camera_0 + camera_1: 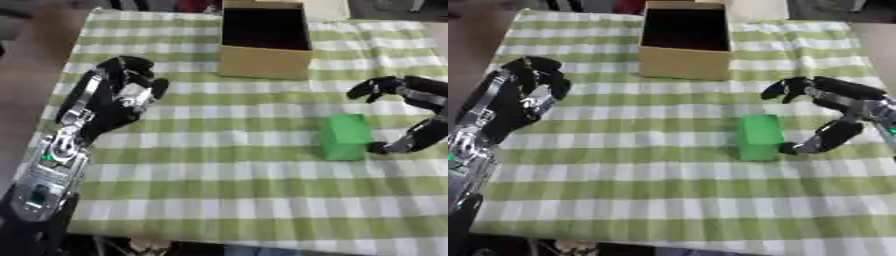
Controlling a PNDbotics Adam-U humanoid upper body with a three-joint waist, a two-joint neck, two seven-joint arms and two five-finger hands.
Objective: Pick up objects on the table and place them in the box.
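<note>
- Right robot hand [846,112] comes in from the right side, spread wide like a bracket, upper fingers [785,88] arched forward and the thumb [820,141] low; it holds nothing.
- Just inside that spread, touching or nearly touching the thumb tip, stands the green block [759,136]; whether real contact is made I cannot tell; it sits upright on the counter [667,200], which carries a green-and-white checked cloth.
- Beyond the right robot hand and off to its left, well apart from the block, stands the cardboard box [684,62], open at the top, its inside dark; nothing can be seen in it.
- Left robot hand [122,95] hangs over the counter's left side, far from the block; its fingers are curled in on themselves and it grips nothing.
- Step in hand, as I judge it: the reach for the block, just short of the grasp; nothing is lifted yet.
- Next move calls for the fingers to come down over the block's far face while the thumb braces the near one, then a lift and a carry forward and left to the box mouth.
- No brand, label or writing can be read on block, box or cloth.
</note>
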